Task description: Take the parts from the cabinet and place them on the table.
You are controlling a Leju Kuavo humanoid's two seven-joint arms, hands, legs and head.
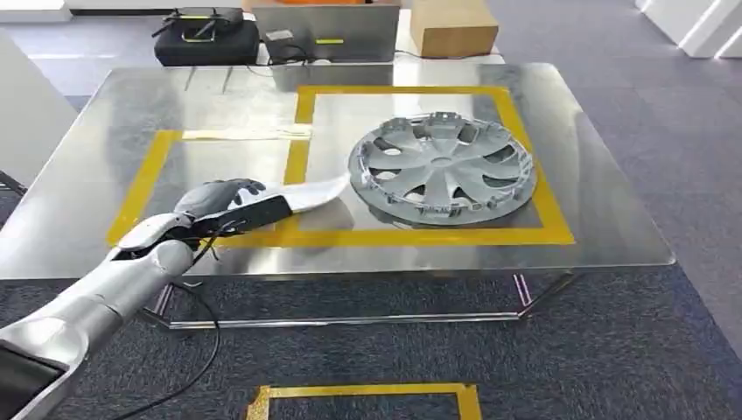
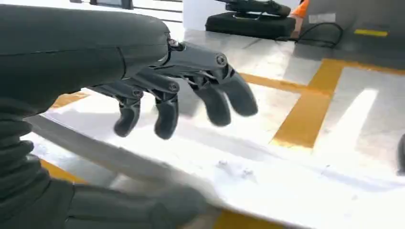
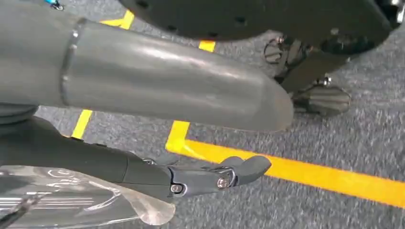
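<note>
A long pale trim strip [image 1: 311,194] lies across the yellow tape [image 1: 297,162] on the metal table [image 1: 612,236], its tip close to a silver wheel cover [image 1: 443,168]. My left hand [image 1: 219,203] is at the strip's near end. In the left wrist view its fingers [image 2: 165,117] are spread and lifted off the strip [image 2: 267,186], and the thumb [image 2: 143,207] lies along the strip's near edge. My right hand [image 3: 215,177] hangs over the carpet with its fingers straight and nothing between them and the thumb [image 3: 167,88].
A black case [image 1: 206,39], a grey box [image 1: 325,33] and a cardboard box [image 1: 453,26] stand along the table's far edge. Yellow tape [image 1: 367,395] marks the grey carpet in front of the table. A glossy see-through piece [image 3: 86,202] shows beside my right fingers.
</note>
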